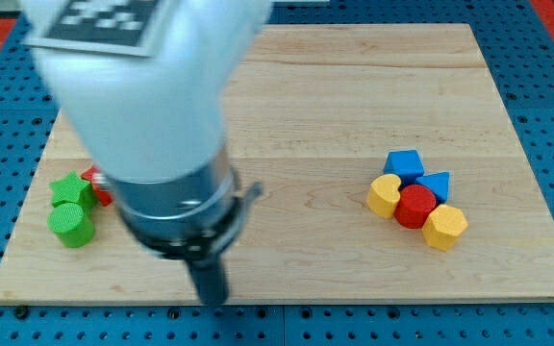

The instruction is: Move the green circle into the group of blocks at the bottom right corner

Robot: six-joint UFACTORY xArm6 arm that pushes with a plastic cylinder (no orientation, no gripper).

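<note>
The arm [147, 106] lies nearest the camera, a broad white and blurred body that fills the view's upper left and carries a black-and-white patterned tag [99, 21] at the view's top. Below the white shell sits a dark collar with a metal ring [176, 207], and from it the straight dark rod runs down to my tip [212, 298], which rests near the bottom edge of the wooden board [335, 106], left of centre. There is no claw here to be wide or narrow, only the rod, and it holds nothing.

The green circle [71, 224], a short green cylinder, stands at the view's left side of the board, well to the left of my tip and slightly above it. Touching it from above is a green star [69, 189], and just beside the star on its right a red block [97, 183] shows partly; the arm hides most of it, so its shape cannot be told.

The group at the view's right lies well apart from my tip. It holds a blue cube-like block [405, 163] at its top, a blue triangle [437, 185] to the right of that, a yellow block with a notched edge [385, 195] on the left, a red cylinder [415, 206] in the middle and a yellow hexagon [444, 227] at the lower right. These five touch or nearly touch one another.

No container stands on the board. A blue perforated surface [546, 67] surrounds it.
</note>
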